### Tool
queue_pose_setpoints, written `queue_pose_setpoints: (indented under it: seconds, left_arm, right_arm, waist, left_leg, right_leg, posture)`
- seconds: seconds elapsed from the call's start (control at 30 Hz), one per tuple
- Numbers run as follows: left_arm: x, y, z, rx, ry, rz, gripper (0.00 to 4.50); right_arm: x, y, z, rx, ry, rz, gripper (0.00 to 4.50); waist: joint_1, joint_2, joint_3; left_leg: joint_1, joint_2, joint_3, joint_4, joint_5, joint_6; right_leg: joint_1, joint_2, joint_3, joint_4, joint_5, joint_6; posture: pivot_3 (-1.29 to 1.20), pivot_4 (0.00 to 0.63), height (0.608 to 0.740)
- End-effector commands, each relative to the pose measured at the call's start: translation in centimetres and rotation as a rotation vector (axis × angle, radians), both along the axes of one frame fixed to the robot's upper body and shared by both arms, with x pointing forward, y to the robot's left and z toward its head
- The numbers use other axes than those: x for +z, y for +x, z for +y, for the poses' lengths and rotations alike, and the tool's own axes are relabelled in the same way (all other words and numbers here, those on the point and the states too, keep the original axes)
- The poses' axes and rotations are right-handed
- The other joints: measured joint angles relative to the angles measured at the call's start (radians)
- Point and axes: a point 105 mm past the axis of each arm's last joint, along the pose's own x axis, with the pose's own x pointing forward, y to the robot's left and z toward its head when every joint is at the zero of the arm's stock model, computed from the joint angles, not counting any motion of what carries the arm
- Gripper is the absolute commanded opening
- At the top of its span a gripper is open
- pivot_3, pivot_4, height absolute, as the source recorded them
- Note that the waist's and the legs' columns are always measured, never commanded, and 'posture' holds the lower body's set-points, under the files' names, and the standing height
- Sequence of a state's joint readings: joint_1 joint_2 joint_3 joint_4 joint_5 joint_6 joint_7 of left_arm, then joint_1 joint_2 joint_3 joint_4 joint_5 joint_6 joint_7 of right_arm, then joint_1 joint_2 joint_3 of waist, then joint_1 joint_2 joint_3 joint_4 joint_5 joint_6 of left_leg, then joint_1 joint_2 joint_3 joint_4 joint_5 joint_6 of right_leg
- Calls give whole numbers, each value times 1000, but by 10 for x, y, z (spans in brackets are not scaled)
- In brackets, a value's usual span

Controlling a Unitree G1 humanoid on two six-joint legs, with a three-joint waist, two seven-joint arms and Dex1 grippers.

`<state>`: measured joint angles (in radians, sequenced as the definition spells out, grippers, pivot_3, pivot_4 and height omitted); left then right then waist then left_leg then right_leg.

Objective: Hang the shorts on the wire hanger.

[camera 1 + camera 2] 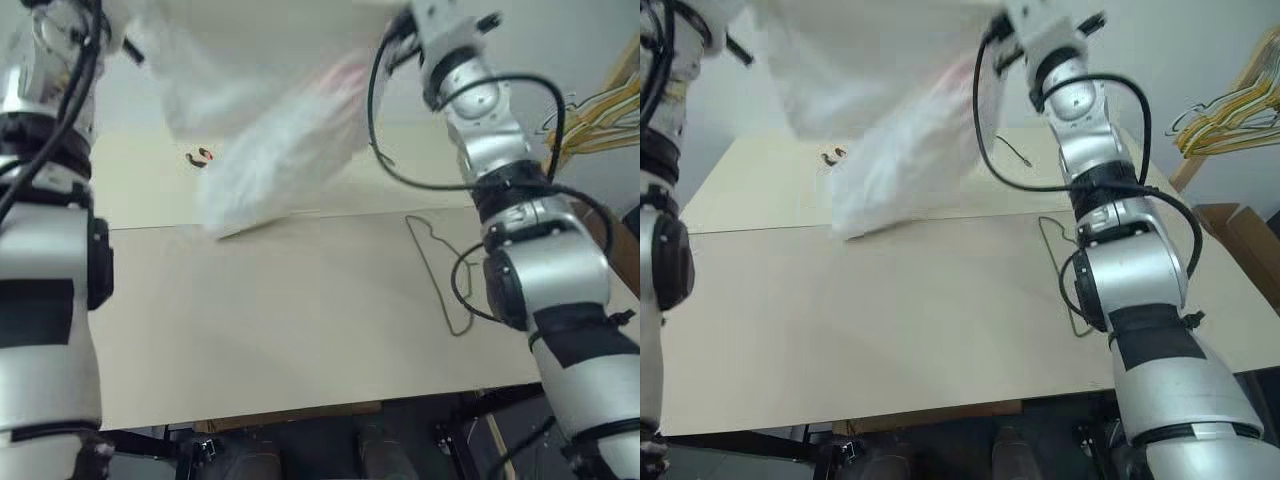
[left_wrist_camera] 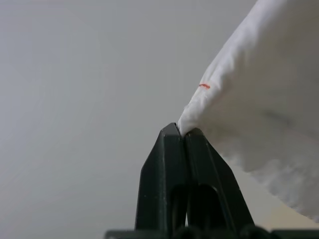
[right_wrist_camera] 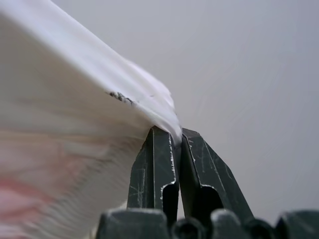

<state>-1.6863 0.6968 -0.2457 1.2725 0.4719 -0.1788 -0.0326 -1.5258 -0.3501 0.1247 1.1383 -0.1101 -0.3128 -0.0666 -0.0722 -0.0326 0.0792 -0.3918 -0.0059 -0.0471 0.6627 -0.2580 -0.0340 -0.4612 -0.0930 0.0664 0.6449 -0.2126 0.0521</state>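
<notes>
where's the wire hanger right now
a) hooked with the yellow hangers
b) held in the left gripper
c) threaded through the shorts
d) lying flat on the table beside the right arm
d: the wire hanger lies flat on the table, while both grippers hold the shorts up above it.

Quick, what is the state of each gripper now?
Left gripper: shut on an edge of the shorts.
Right gripper: shut on the shorts too.

Both arms raised, jaws apparently clamped tight.
</notes>
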Motion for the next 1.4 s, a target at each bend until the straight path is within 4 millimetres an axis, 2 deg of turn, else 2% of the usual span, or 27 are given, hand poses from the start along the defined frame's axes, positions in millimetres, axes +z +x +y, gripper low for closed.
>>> queue_pose_setpoints:
  seconds: [0.03,0.17,0.23,0.3,0.33,0.43,0.5,0.6,0.7,0.77,0.83,0.87,0.93,1.0,1.13,1.23,1.33,1.4]
  left_arm:
    - [34,-27,22,56,-43,-214,17]
    - [-7,-11,10,-101,52,-47,17]
    - [-42,-5,4,-218,118,75,17]
    - [-85,-9,-1,-363,189,227,17]
    - [-97,-12,-2,-408,209,274,17]
    - [-154,-45,-1,-586,304,546,17]
    - [-184,-79,2,-673,343,739,17]
    - [-213,-128,5,-763,371,1013,17]
    - [-235,-164,2,-809,389,1212,17]
    - [-252,-186,-3,-824,401,1325,17]
    - [-267,-202,-4,-818,420,1407,17]
    - [-275,-210,-6,-819,427,1442,17]
    - [-287,-227,-11,-813,415,1511,17]
    - [-295,-237,-14,-793,370,1540,17]
    - [-310,-253,-19,-750,305,1568,17]
    - [-309,-247,-25,-757,250,1523,17]
    - [-298,-223,-17,-730,253,1446,17]
    - [-297,-223,-19,-769,257,1467,17]
  right_arm:
    - [-10,-2,-27,-32,43,-53,0]
    - [-68,2,-25,23,-198,23,0]
    - [-101,-3,-26,63,-351,49,0]
    - [-136,-13,-24,138,-525,76,0]
    - [-145,-17,-24,163,-576,82,0]
    - [-181,-35,-24,295,-707,134,0]
    - [-205,-49,-26,400,-770,196,0]
    - [-234,-70,-28,520,-881,254,0]
    - [-261,-92,-34,606,-1070,274,0]
    - [-277,-101,-40,636,-1159,308,0]
    - [-284,-104,-44,630,-1211,316,0]
    - [-287,-106,-46,628,-1229,317,0]
    - [-291,-106,-50,604,-1267,322,0]
    - [-294,-105,-53,575,-1290,322,0]
    - [-303,-113,-58,578,-1307,328,0]
    - [-301,-119,-56,616,-1252,342,0]
    - [-276,-108,-48,612,-1181,326,0]
    - [-271,-106,-47,624,-1193,342,0]
  waist:
    - [-7,0,0]
    - [-19,1,-5]
    - [-23,1,-8]
    - [-30,1,-8]
    - [-34,2,-8]
    - [-67,1,-8]
    - [-94,1,-8]
    - [-120,1,-8]
    - [-118,3,-6]
    - [-104,7,0]
    - [-91,7,8]
    - [-82,7,13]
    - [-73,4,20]
    - [-63,3,20]
    - [-47,3,19]
    - [-37,3,19]
    - [-31,3,20]
    - [-34,3,18]
  left_leg:
    - [0,-1,1,-1,0,-1]
    - [0,-5,2,-3,-1,0]
    - [2,-6,2,-3,-2,2]
    - [2,-7,2,-2,-2,2]
    - [1,-7,2,-1,-2,2]
    - [1,-6,1,-1,-2,1]
    - [1,-4,1,-1,-2,2]
    - [3,0,-2,1,-7,10]
    - [8,1,-2,3,-11,17]
    - [24,1,1,3,-12,20]
    - [44,2,3,2,-16,25]
    - [54,3,4,1,-16,25]
    - [70,5,4,1,-16,25]
    - [74,6,4,1,-15,27]
    - [73,8,4,1,-14,28]
    - [71,9,4,1,-15,28]
    - [71,8,4,1,-15,28]
    - [72,9,4,1,-15,28]
  right_leg:
    - [-1,-1,0,0,0,1]
    - [2,-5,0,-5,-3,5]
    - [5,-6,0,-6,-3,6]
    - [5,-7,0,-6,-4,7]
    - [5,-6,0,-6,-4,7]
    - [5,-5,0,-5,-4,7]
    - [5,-4,2,-6,-4,7]
    - [6,1,3,-5,-4,7]
    - [11,2,4,-4,-4,6]
    - [28,3,3,-5,-5,5]
    - [52,4,3,-14,-7,5]
    - [61,5,3,-16,-11,10]
    - [76,7,4,-15,-16,3]
    - [79,8,5,-14,-15,0]
    - [77,12,7,-14,-13,0]
    - [75,12,6,-15,-8,-3]
    - [76,12,7,-15,-7,-3]
    - [76,13,7,-16,-7,-3]
  posture:
    - [0,0,740]
    - [2,0,740]
    - [2,7,740]
    - [-1,17,740]
    - [-1,21,740]
    - [7,36,740]
    - [16,42,740]
    - [32,48,740]
    - [38,49,740]
    - [40,51,740]
    - [35,53,740]
    - [29,55,740]
    - [24,56,740]
    - [14,57,740]
    - [10,58,740]
    - [15,52,740]
    - [13,41,740]
    - [4,27,740]
